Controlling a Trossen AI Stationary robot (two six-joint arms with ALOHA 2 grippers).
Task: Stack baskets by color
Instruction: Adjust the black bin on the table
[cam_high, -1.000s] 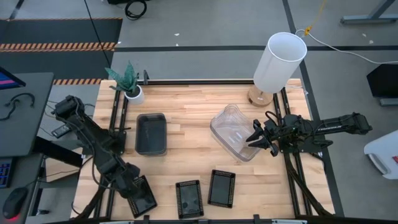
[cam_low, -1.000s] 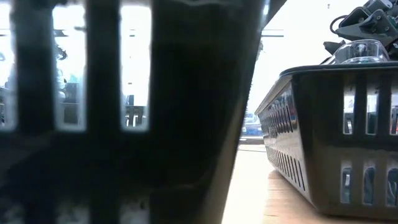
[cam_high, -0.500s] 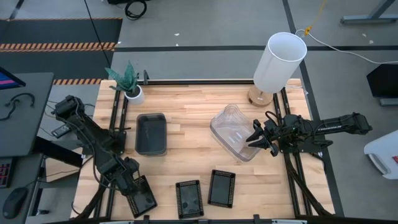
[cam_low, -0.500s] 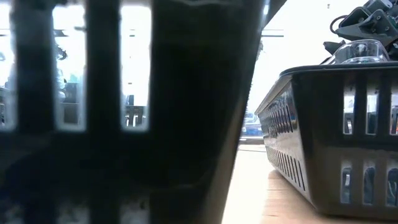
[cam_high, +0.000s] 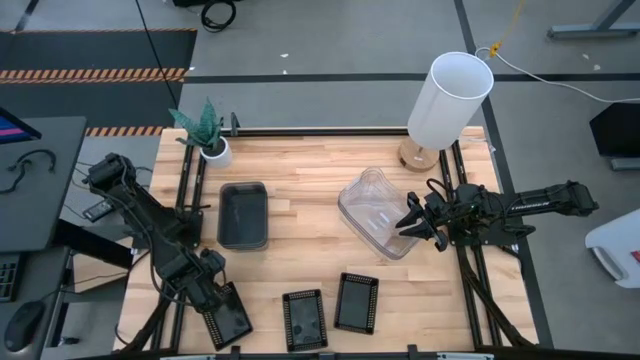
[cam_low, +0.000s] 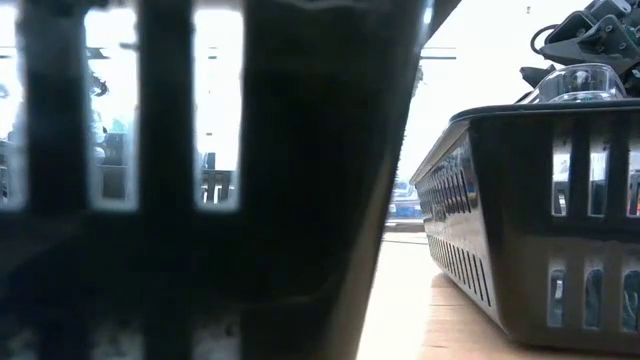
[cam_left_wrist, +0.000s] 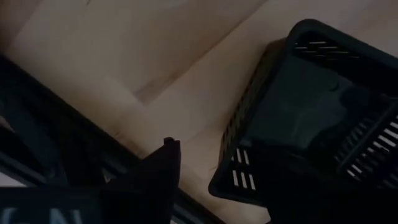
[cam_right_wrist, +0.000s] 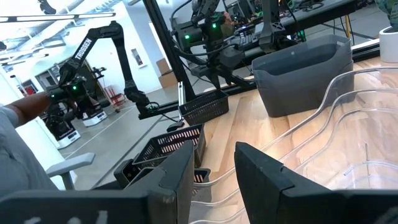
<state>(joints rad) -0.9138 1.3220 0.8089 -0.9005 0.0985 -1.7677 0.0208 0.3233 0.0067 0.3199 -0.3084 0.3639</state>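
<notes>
Three flat black mesh trays lie along the near edge: one at the near left (cam_high: 230, 322), one in the middle (cam_high: 304, 319), one right of it (cam_high: 356, 302). My left gripper (cam_high: 214, 298) points down over the near-left tray (cam_left_wrist: 311, 112), open; one finger (cam_left_wrist: 165, 163) stands outside the tray's end wall, with bare table between them. A smoky grey basket (cam_high: 243, 215) rests on its base left of centre. The nested clear baskets (cam_high: 375, 212) sit right of centre. My right gripper (cam_high: 412, 222) stands level and open (cam_right_wrist: 214, 171) at their right rim.
A tall white cylinder (cam_high: 450, 98) stands at the far right and a small potted plant (cam_high: 207, 135) at the far left. Black frame rails run along both table sides. In the low view two black trays (cam_low: 200, 180) (cam_low: 530, 220) block most of the sight.
My left gripper has tipped and turned a little over the near-left black tray, moving a little toward the far side and opening. The tray lies flat on the table where it was.
</notes>
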